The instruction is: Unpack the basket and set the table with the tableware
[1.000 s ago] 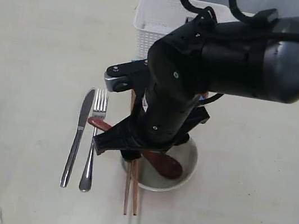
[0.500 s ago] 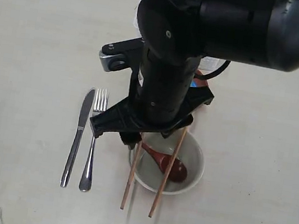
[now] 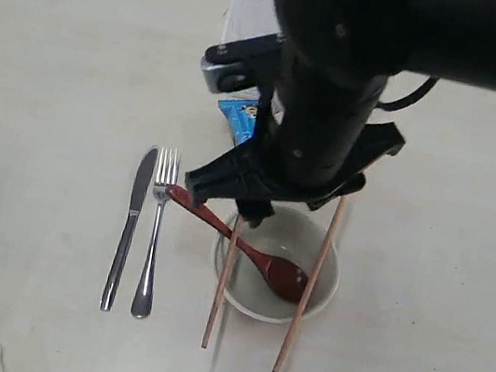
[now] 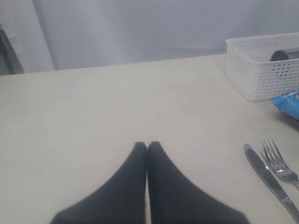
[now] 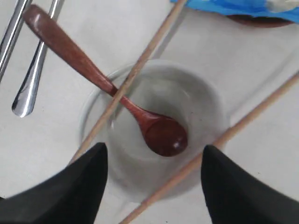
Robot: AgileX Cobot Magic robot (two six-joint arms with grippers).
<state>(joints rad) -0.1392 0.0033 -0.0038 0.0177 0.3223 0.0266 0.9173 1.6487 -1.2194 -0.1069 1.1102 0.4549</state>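
Evidently the step in hand is laying the chopsticks, and it looks nearly finished. The right gripper (image 5: 154, 151) hangs directly over the bowl (image 3: 291, 242), its fingers (image 5: 74, 186) spread wide with nothing between them.

Take the bowl as the dial's centre in the exterior view. The spoon (image 3: 260, 260) lies inside it, handle pointing out toward 10 o'clock. One chopstick (image 3: 218, 295) crosses the rim at 9 o'clock, over the spoon's handle. The other chopstick (image 3: 306, 294) rests on the rim at 3 o'clock. Both run from 12 toward 6, splaying slightly, with their 6 o'clock ends down on the table (image 3: 58, 71).

The knife (image 3: 130, 224) and fork (image 3: 154, 237) lie side by side at 9 o'clock, apart from the bowl. The chip bag (image 3: 238, 118) sits at 11 o'clock, and the basket (image 3: 242, 15) lies beyond it at 12. The left wrist view shows a cup (image 4: 282, 55) inside the basket.

The left gripper (image 4: 147, 149) hovers well above bare table, fingers pressed together and holding nothing.

To finish this well, the right arm should probably rise straight up with its fingers kept wide. Each stick is only propped on a curved rim, so a sideways brush could roll it off or tip the spoon. If a tidy pair is wanted, the sticks would need gathering parallel beside the bowl. After that, the cup in the basket looks like the next thing to fetch.
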